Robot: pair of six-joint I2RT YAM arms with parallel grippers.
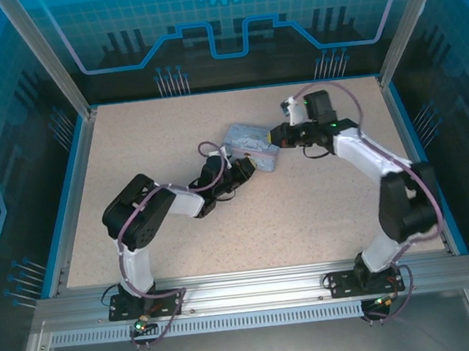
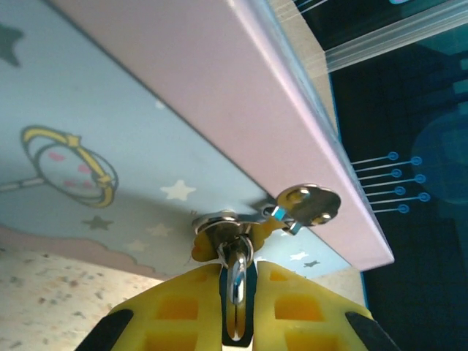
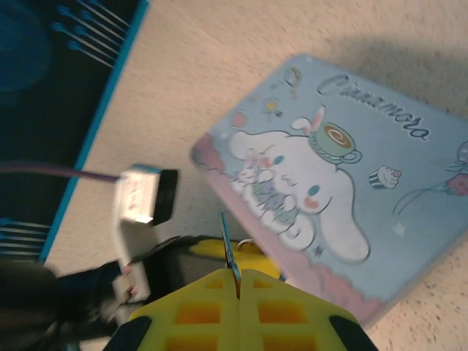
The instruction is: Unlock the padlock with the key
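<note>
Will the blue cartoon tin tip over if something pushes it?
It probably slides rather than tips: the tin stands flat and broad on the table. Its glossy surface looks slippery, and its crisp edges suggest it is stiff.

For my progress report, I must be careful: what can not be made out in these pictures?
- Left wrist: small metal padlock, body and keyhole hidden between the fingers of the left end effector.
- Right wrist: thin grey metal key, edge-on, bow hidden inside the right end effector.
- Top external: both too small beside the pale blue rectangular tin box.
</note>
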